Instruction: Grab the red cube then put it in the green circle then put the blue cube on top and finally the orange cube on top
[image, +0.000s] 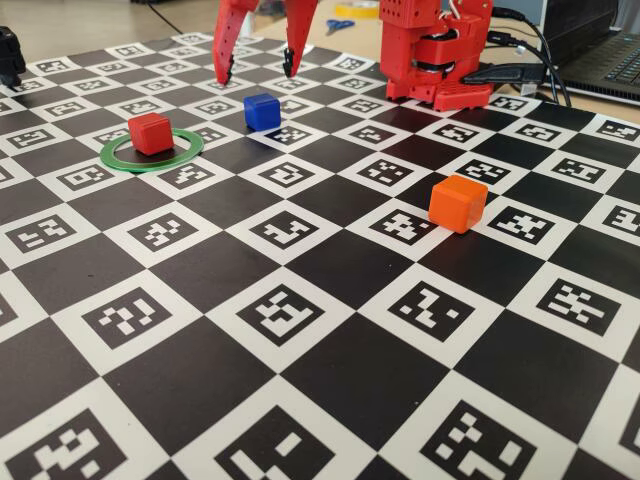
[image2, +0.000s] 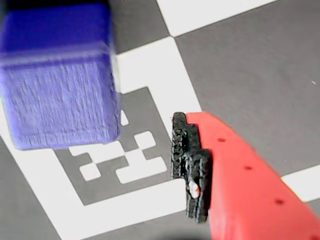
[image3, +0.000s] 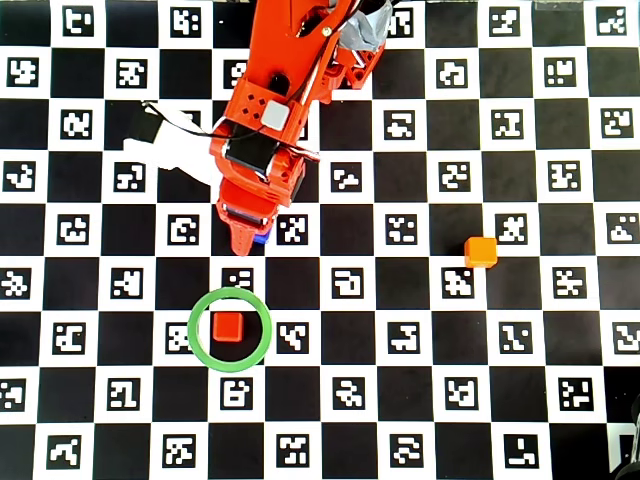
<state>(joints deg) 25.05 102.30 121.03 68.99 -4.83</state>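
A: Pincer (image: 259, 70) state?
B: You've got it spread apart, empty, tips just behind the blue cube (image: 262, 111). Overhead, the arm hides nearly all of the cube.
A: Others?
B: Red cube (image: 150, 132) inside green circle (image: 115, 158); orange cube (image: 458, 203) well apart.

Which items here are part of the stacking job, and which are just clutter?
Job:
- red cube, already inside the green circle
- blue cube, under the open end effector
- orange cube, off on its own

Clutter:
- scissors beyond the checkered mat
- yellow tape roll
- laptop
- cables
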